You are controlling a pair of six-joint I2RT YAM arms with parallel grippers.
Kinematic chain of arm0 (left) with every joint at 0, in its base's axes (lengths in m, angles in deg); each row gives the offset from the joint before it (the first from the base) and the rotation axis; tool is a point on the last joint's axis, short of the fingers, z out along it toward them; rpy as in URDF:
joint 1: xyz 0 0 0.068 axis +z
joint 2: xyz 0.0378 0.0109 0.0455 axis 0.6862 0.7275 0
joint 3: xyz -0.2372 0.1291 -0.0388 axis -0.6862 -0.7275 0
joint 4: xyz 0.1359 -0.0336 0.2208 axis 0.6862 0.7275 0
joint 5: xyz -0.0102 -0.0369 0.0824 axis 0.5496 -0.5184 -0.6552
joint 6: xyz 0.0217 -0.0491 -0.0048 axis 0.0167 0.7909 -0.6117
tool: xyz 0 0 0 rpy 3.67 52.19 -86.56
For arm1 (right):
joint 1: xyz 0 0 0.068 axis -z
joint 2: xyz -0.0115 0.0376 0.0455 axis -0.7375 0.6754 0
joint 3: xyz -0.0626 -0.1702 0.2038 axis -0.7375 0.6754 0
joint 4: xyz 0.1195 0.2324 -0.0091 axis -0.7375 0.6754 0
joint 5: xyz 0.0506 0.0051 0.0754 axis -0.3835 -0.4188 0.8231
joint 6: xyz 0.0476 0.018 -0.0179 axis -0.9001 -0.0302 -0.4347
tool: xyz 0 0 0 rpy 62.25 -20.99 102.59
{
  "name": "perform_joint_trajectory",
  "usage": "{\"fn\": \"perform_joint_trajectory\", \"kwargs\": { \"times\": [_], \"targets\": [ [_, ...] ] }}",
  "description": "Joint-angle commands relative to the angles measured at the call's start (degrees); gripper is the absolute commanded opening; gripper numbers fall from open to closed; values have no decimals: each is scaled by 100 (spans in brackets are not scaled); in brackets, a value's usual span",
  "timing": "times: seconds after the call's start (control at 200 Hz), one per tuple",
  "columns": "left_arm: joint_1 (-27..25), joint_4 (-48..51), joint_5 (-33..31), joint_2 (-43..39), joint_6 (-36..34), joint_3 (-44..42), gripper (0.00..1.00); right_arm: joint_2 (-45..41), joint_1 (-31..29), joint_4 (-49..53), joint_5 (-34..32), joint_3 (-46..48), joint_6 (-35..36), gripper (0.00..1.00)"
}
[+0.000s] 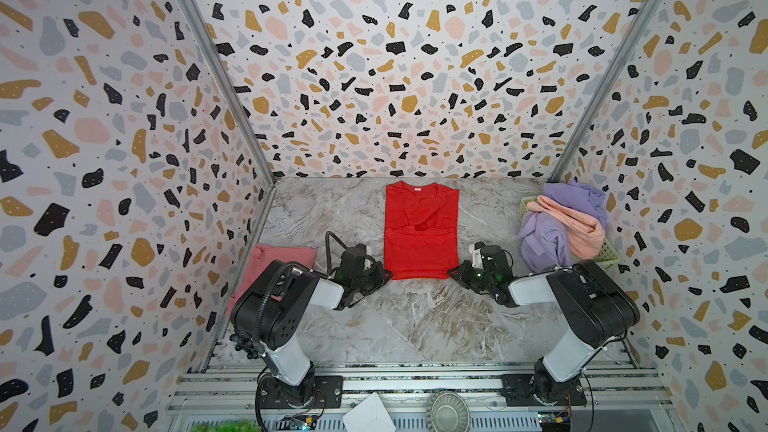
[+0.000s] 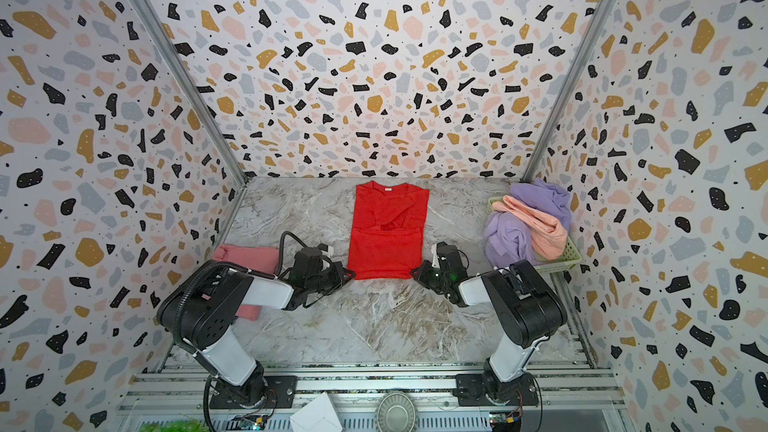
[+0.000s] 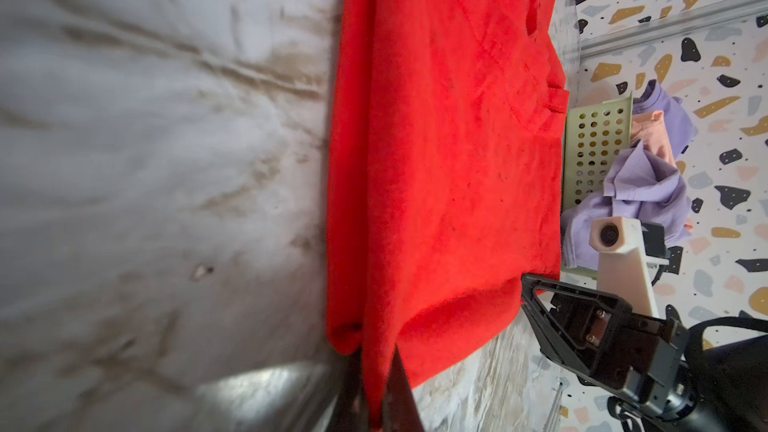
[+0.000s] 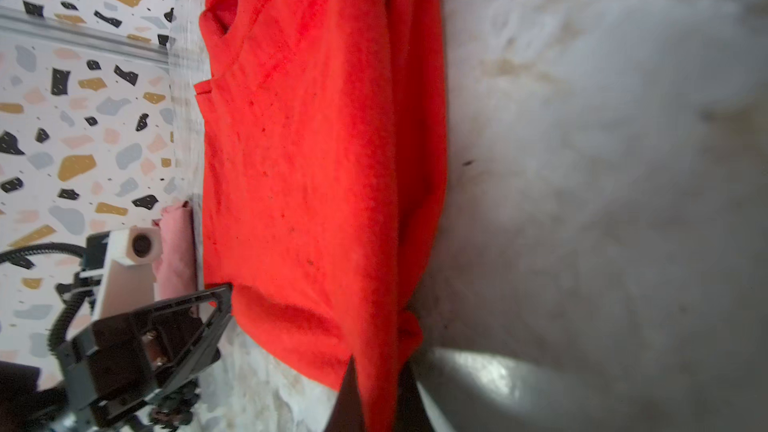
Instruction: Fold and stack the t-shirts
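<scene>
A bright red t-shirt (image 1: 420, 230) (image 2: 388, 230) lies flat in the middle of the marble table, sleeves folded in, collar toward the back wall. My left gripper (image 1: 388, 275) (image 2: 352, 274) is shut on its near left folded corner; the left wrist view shows red fabric (image 3: 440, 160) pinched between the dark fingers (image 3: 399, 392). My right gripper (image 1: 451, 273) (image 2: 414, 273) is shut on the near right folded corner, red cloth (image 4: 324, 160) clamped between its fingers (image 4: 349, 396). A folded dusty rose t-shirt (image 1: 274, 261) (image 2: 249, 257) lies at the left, partly behind the left arm.
A pale green basket (image 1: 604, 257) (image 2: 567, 259) at the back right holds crumpled lavender (image 1: 544, 238) and peach (image 1: 575, 222) t-shirts. Dark grapes (image 1: 245, 344) sit by the left arm's base. Patterned walls close in three sides; aluminium rails run along the front edge.
</scene>
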Motion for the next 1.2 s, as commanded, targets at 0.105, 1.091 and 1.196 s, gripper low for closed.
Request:
{"fn": "perform_joint_trajectory", "kwargs": {
  "times": [0.105, 1.091, 1.196],
  "targets": [
    [-192, 948, -213, -914, -765, -170, 0, -820, -264, 1149, -428, 111, 776, 0],
    [-1192, 3372, -1277, -3191, -1351, 1248, 0, -2585, -931, 3234, -612, -1439, 1772, 4],
    [-777, 3480, -1172, -2413, -1818, 2037, 0, -1765, -595, 3095, -421, -2137, 1954, 4]
  ]
}}
